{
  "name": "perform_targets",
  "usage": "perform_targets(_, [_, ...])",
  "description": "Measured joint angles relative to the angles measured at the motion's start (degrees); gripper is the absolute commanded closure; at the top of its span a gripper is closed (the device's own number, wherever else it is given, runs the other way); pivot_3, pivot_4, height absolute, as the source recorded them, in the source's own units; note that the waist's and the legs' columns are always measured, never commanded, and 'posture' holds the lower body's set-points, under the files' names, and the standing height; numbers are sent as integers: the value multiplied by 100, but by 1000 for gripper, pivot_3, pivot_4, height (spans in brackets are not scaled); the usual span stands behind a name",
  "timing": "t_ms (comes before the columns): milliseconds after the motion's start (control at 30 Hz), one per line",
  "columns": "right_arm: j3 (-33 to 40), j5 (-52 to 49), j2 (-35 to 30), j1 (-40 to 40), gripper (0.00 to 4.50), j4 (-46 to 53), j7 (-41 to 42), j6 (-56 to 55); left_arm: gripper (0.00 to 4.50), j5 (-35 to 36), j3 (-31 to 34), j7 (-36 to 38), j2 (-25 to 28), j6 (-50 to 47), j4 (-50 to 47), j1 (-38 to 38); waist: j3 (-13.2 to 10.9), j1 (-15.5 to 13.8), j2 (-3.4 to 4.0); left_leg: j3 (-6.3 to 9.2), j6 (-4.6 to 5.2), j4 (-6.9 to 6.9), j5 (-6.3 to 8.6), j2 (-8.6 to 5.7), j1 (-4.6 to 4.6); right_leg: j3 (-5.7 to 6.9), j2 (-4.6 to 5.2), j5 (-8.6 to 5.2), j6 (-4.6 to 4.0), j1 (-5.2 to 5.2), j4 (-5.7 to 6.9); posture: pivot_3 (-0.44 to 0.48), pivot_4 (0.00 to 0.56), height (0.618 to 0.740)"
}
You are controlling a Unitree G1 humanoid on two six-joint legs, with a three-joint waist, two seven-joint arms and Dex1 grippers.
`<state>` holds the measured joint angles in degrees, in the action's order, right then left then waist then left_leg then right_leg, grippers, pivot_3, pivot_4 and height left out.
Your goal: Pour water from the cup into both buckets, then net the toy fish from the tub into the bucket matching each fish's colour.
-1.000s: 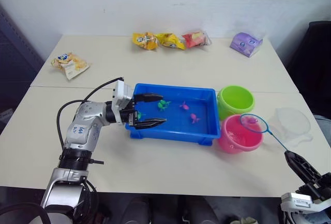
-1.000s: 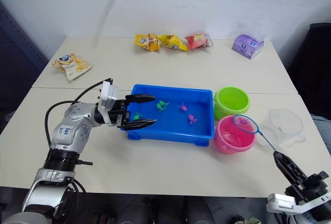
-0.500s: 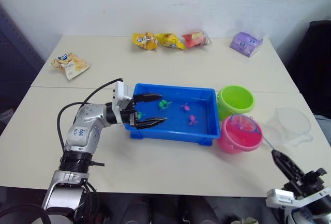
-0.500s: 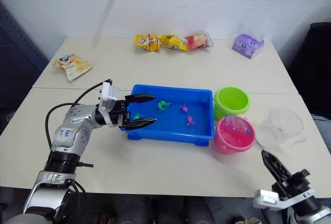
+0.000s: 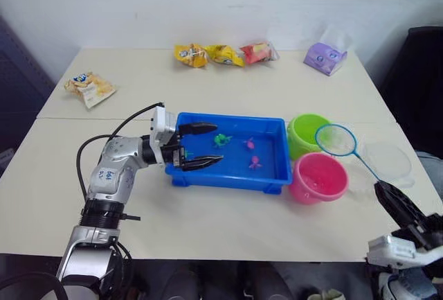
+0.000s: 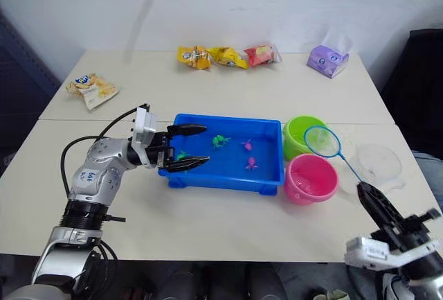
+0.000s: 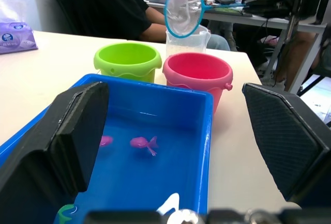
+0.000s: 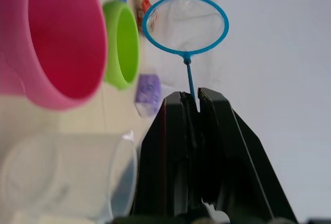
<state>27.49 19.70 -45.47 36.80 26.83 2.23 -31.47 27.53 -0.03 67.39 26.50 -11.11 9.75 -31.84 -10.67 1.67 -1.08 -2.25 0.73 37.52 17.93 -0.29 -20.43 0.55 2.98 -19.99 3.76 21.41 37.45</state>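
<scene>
The blue tub (image 5: 228,179) sits mid-table with water in it, holding two green fish (image 5: 221,138) and two pink fish (image 5: 247,143) (image 5: 254,163). My left gripper (image 5: 218,143) is open, with its fingers reaching over the tub's left end. To the right of the tub stand the green bucket (image 5: 304,134) and the pink bucket (image 5: 317,177). The clear cup (image 5: 391,161) stands further right. My right gripper (image 8: 194,100) is shut on the net's thin handle. The net (image 5: 336,139) hangs in the air by the green bucket's right rim, and its mesh looks empty.
Three snack packs (image 5: 225,54) and a purple pack (image 5: 325,57) lie along the table's far edge. Another snack bag (image 5: 88,86) lies at the far left. A seated person (image 7: 108,6) shows beyond the table in the left wrist view.
The net was held over the pink bucket, tipped down into it, and has since risen and moved back beside the green bucket. The left gripper has stayed at the tub.
</scene>
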Motion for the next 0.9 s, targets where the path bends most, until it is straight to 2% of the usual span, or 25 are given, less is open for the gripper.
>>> perform_targets(100, [-258,-1570,-454,-675,4500,257,916,655,59,4,113,-37,174,-47,-30,118,-1,38,-1,-1,0,1,0,5,5,-2,-3,0,0,-1,2,0,150,740])
perform_targets(167, [-589,-2557,-902,-1401,4500,437,1649,1393,59,9,241,-86,349,-83,-63,326,-3,42,-4,3,3,-2,1,8,6,2,-2,0,0,-1,3,0,150,740])
perform_targets(300, [-1348,-3133,-1335,-2332,4500,428,2595,2687,59,8,458,-186,584,-89,-156,715,-5,-49,-8,18,11,-4,4,8,-10,15,3,0,-2,9,-6,0,150,740])
perform_targets(400, [-2028,-2767,-1471,-3252,4500,64,3053,3015,59,9,600,-298,691,-99,-307,857,-5,-102,-8,17,21,6,7,-1,-21,17,18,0,-1,11,-13,0,150,740])
perform_targets(600, [-3043,-1455,-1440,-4545,4500,-1428,3546,2247,59,29,774,-470,839,-206,-790,1224,-5,-138,-7,18,23,3,8,-6,-42,29,26,1,1,22,-40,0,150,740])
perform_targets(900, [-3536,-533,-1142,-5453,4500,-2939,3560,806,59,104,881,-654,838,-262,-1172,1649,-5,-127,-6,22,20,24,7,-5,-77,37,25,2,2,47,-29,0,150,740])
